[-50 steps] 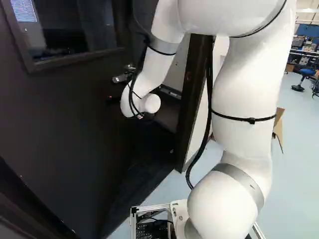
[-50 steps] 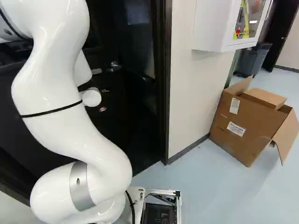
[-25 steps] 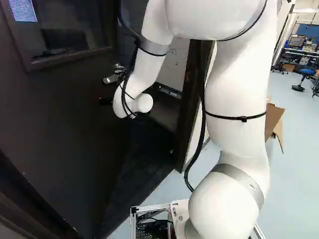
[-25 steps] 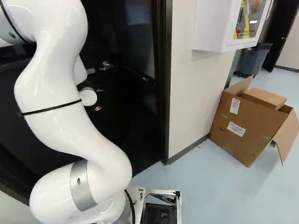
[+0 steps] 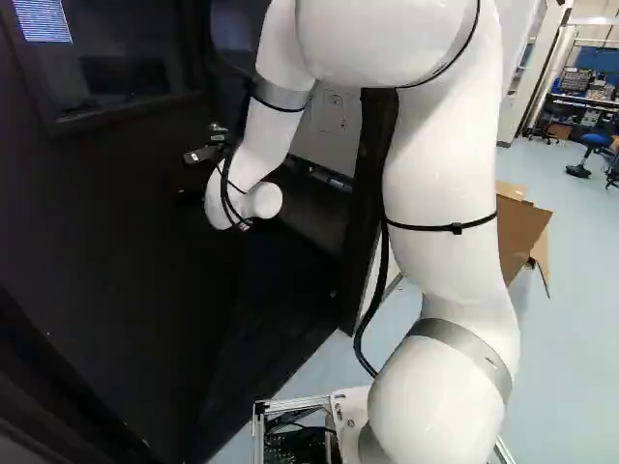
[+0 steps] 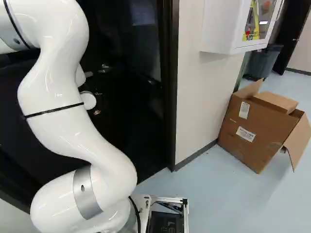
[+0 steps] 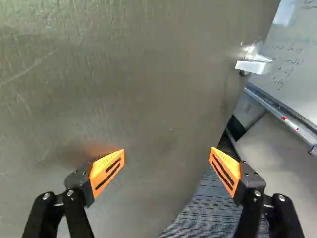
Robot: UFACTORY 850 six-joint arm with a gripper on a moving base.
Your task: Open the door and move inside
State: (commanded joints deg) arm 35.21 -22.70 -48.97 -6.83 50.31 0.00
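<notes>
The dark, windowed door (image 5: 116, 251) stood ajar, its free edge swung away from the dark upright frame (image 6: 169, 107), with a silver lever handle (image 5: 200, 155) near that edge. The black, orange-padded pincer (image 7: 167, 154) was spread wide at the door's face, gripping nothing, well apart from the handle. Past the edge I saw a marker (image 7: 291, 124) on the white whiteboard's (image 7: 297, 64) lower ledge.

The big door (image 7: 133, 99) blocks the way ahead. Past its edge is a gap, with a whiteboard (image 7: 302, 74) beyond.
</notes>
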